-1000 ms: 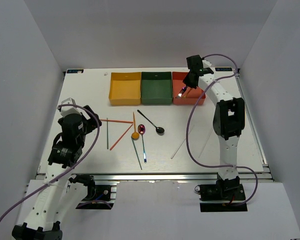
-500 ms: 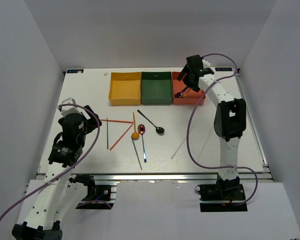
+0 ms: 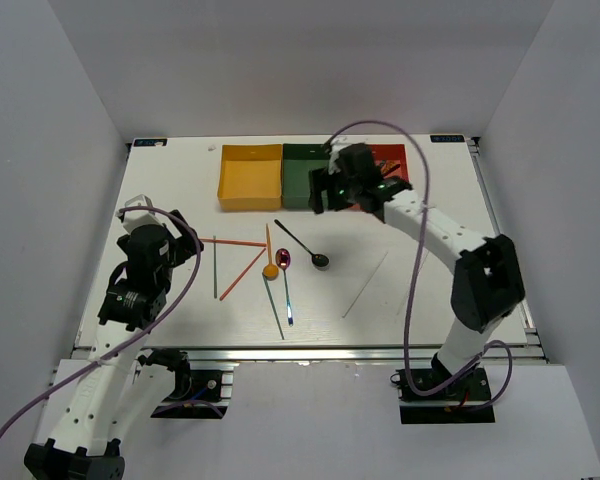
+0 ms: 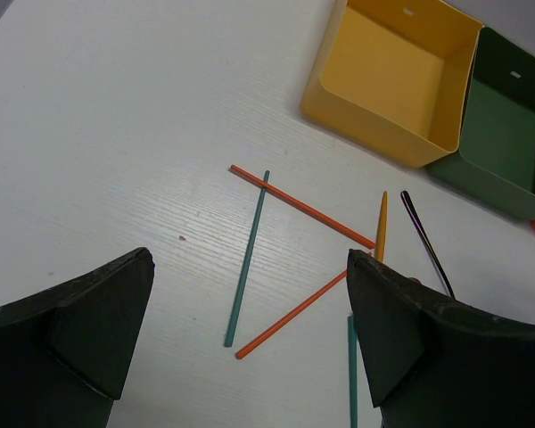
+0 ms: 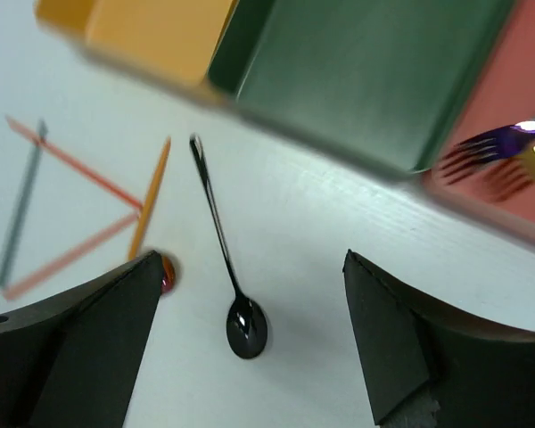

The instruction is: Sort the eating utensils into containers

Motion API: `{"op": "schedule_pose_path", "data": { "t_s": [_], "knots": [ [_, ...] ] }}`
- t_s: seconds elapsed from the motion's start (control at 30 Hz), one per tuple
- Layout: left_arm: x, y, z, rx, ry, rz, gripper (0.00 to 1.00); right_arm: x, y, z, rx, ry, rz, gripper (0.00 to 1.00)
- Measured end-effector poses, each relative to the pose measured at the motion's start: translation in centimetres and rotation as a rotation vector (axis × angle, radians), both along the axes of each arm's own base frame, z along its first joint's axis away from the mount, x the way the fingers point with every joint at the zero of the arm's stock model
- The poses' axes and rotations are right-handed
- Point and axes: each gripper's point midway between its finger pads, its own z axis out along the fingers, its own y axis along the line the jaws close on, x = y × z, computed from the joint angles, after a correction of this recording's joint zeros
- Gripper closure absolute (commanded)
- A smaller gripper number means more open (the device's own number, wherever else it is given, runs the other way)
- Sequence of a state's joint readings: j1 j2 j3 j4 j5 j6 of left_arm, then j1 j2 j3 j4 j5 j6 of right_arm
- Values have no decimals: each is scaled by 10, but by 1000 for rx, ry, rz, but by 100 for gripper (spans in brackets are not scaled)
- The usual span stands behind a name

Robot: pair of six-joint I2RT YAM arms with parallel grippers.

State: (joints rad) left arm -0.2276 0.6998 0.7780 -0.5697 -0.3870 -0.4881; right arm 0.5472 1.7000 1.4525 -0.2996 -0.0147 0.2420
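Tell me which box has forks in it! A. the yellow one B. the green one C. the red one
C: in the right wrist view, forks lie inside the red tray; none show in the yellow tray or green tray.

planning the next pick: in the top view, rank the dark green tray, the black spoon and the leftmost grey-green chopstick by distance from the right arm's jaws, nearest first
1. dark green tray: closest, back middle of the table.
2. black spoon: mid-table, a little toward the bases.
3. leftmost grey-green chopstick: farthest, well off to the left.
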Motion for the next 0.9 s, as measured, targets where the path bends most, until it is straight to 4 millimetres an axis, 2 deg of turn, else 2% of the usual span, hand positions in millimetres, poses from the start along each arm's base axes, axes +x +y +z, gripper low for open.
{"op": "schedule_pose_path", "data": {
  "t_s": [0.07, 0.2, 0.27, 0.33, 0.47, 0.57, 0.63, 0.73, 0.87, 0.9],
  "knots": [
    [0, 0, -1, 0, 3, 0, 2, -17, 21, -32, -88, 24, 107, 27],
    [1, 0, -3, 3, 12, 4, 2, -44, 54, -101, -227, 98, 277, 29],
    [1, 1, -3, 4, 14, 6, 2, -55, 59, -132, -286, 141, 337, 31],
    [1, 1, -4, 5, 15, 7, 2, -60, 59, -152, -331, 175, 368, 34],
    [1, 1, -4, 5, 16, 7, 2, -57, 67, -170, -377, 187, 405, 42],
    [1, 1, -4, 5, 16, 7, 2, -54, 72, -174, -391, 175, 418, 59],
    [1, 1, -4, 5, 16, 7, 2, -53, 74, -176, -399, 169, 425, 62],
    [1, 1, -4, 5, 17, 6, 2, -51, 75, -175, -406, 164, 424, 75],
    [1, 1, -4, 5, 17, 6, 2, -48, 73, -176, -420, 165, 407, 97],
    [1, 1, -4, 5, 17, 6, 2, -48, 72, -177, -424, 166, 405, 100]
  ]
}}
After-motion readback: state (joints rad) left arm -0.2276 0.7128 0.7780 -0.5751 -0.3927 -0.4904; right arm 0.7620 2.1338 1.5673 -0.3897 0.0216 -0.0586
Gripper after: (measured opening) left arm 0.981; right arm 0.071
